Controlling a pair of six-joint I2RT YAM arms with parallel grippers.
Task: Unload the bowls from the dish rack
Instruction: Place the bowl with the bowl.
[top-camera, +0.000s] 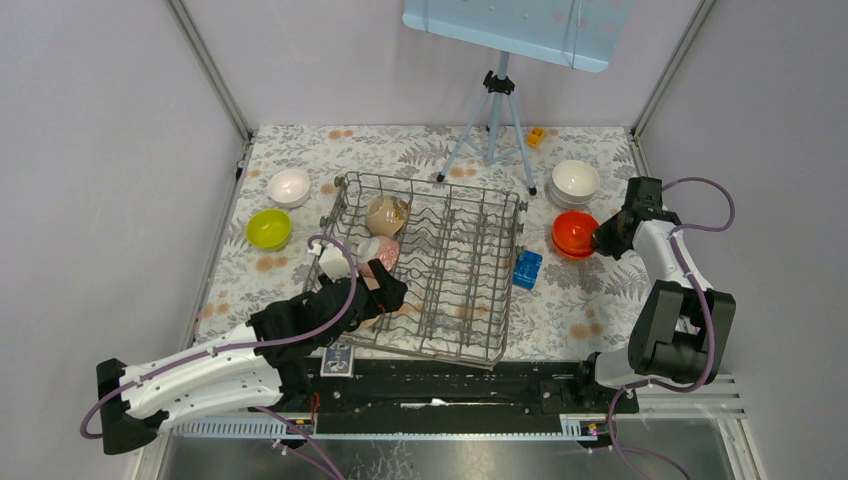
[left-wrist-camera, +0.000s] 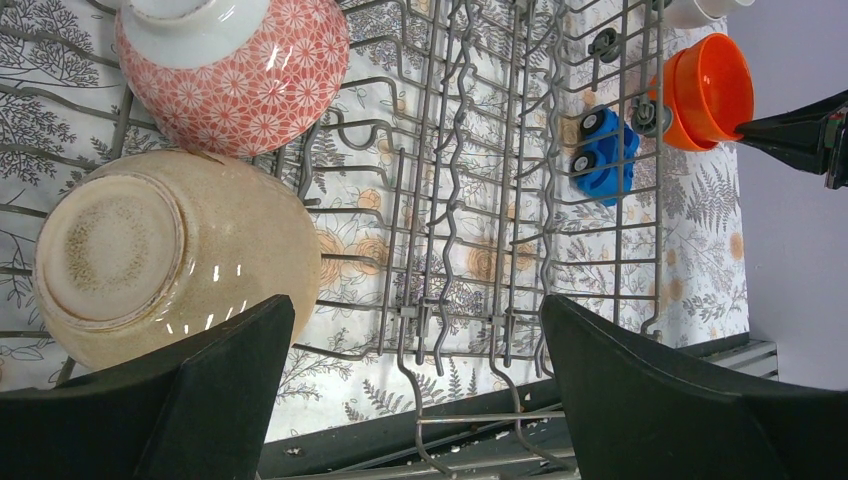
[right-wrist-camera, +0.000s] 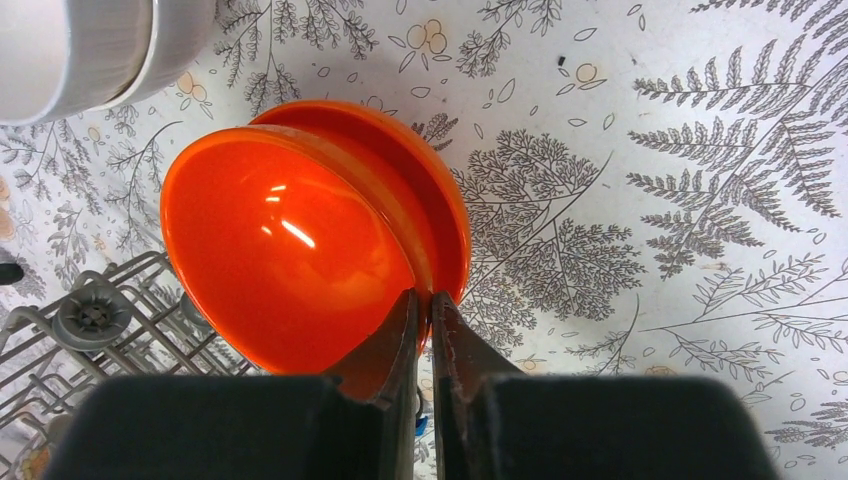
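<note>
right fingers (right-wrist-camera: 395, 345) clamped on upper orange bowl (right-wrist-camera: 290, 240) rim | left fingers (left-wrist-camera: 230, 380) wide apart, beige bowl (left-wrist-camera: 170, 255) just beside one, in dish rack (top-camera: 455, 262)

Dish rack (top-camera: 450, 260) central; bowls (top-camera: 387, 213) in its left end — stacked bowls (top-camera: 572, 230) right.

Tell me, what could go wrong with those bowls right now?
1. The right hand pinches only the thin rim of the tilted orange bowl; it might slip and clatter onto the second orange bowl under it.
2. The open left hand hovers near the beige bowl; a finger could catch the dish rack wires while closing.
</note>
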